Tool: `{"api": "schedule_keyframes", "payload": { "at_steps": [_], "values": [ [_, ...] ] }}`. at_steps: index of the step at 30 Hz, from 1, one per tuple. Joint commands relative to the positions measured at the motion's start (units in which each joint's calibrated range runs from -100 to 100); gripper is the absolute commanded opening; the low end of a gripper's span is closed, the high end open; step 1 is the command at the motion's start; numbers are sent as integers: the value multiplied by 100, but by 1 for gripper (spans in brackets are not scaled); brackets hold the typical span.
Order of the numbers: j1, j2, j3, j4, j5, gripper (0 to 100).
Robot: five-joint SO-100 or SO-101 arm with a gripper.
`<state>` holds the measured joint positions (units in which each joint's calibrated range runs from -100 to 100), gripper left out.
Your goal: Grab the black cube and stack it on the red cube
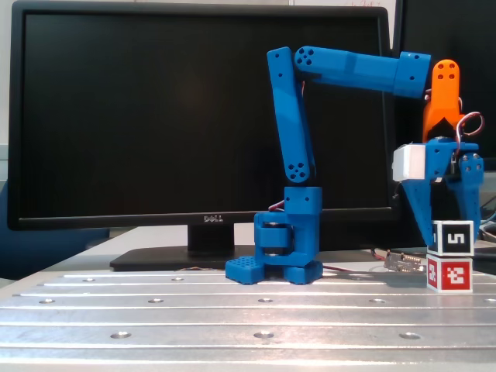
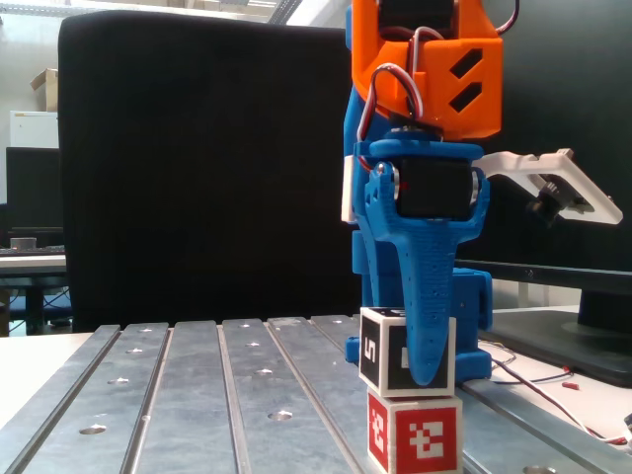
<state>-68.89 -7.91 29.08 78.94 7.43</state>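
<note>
1. Your gripper (image 1: 451, 235) straddles the black cube (image 1: 452, 236), fingers spread beside it; firm grip unclear.
2. That cube, marked "5", sits atop the red cube (image 1: 449, 274).
3. The monitor (image 1: 155, 116) reads "DELL".

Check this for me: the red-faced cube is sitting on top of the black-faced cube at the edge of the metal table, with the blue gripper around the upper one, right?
Not quite: the order is reversed. Both fixed views show the black-faced cube on top of the red-faced cube. The rest holds: the blue gripper straddles the upper cube on the metal table.
</note>
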Motion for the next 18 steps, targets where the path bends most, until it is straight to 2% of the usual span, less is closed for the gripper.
{"api": "schedule_keyframes", "payload": {
  "at_steps": [1,18],
  "values": [
    [-32,-212,55,-92,-27,15],
    [-165,-229,91,-160,-122,15]
  ]
}}
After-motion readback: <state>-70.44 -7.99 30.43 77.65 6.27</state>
